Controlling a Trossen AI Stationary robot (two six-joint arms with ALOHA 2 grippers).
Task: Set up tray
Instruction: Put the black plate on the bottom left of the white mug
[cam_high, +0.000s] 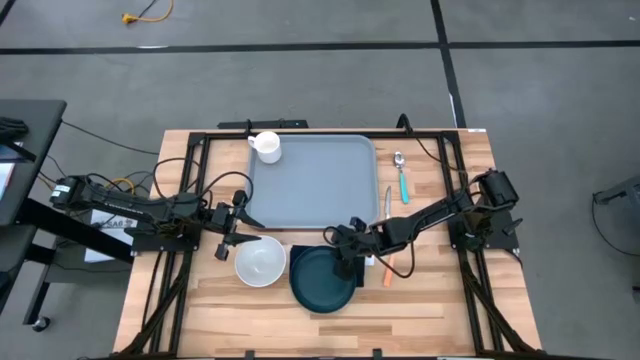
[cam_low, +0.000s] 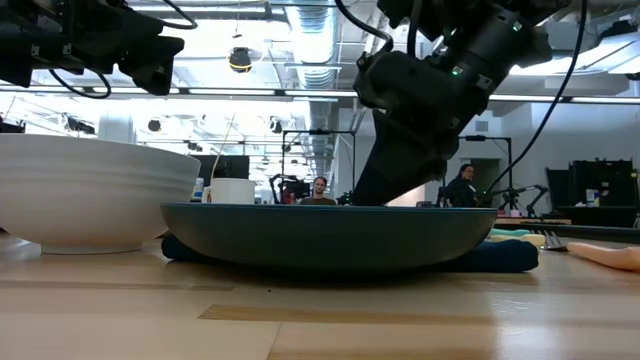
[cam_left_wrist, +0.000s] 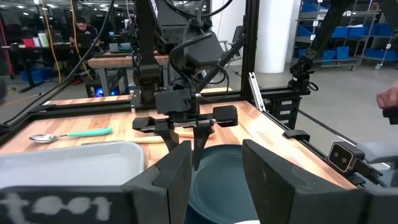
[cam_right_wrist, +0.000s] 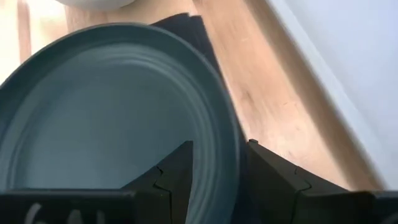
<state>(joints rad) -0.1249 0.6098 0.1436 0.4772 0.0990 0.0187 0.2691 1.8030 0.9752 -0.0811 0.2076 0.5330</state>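
Note:
A dark teal plate (cam_high: 322, 280) lies on a dark navy napkin (cam_right_wrist: 198, 30) near the table's front, just in front of the light grey-blue tray (cam_high: 312, 182). My right gripper (cam_right_wrist: 221, 165) slants down at the plate's far right rim (cam_right_wrist: 231, 146), open, with one finger inside the rim and one outside, and a gap shows on each side. In the low view the plate (cam_low: 330, 235) hides the fingertips. My left gripper (cam_left_wrist: 217, 180) is open and level, above the table between the white bowl (cam_high: 260, 262) and the tray.
A white mug (cam_high: 266, 146) stands on the tray's far left corner. A teal-handled spoon (cam_high: 401, 176) and a knife (cam_high: 388, 204) lie right of the tray, and an orange-handled utensil (cam_high: 388, 268) lies right of the plate. The bowl sits close to the plate's left.

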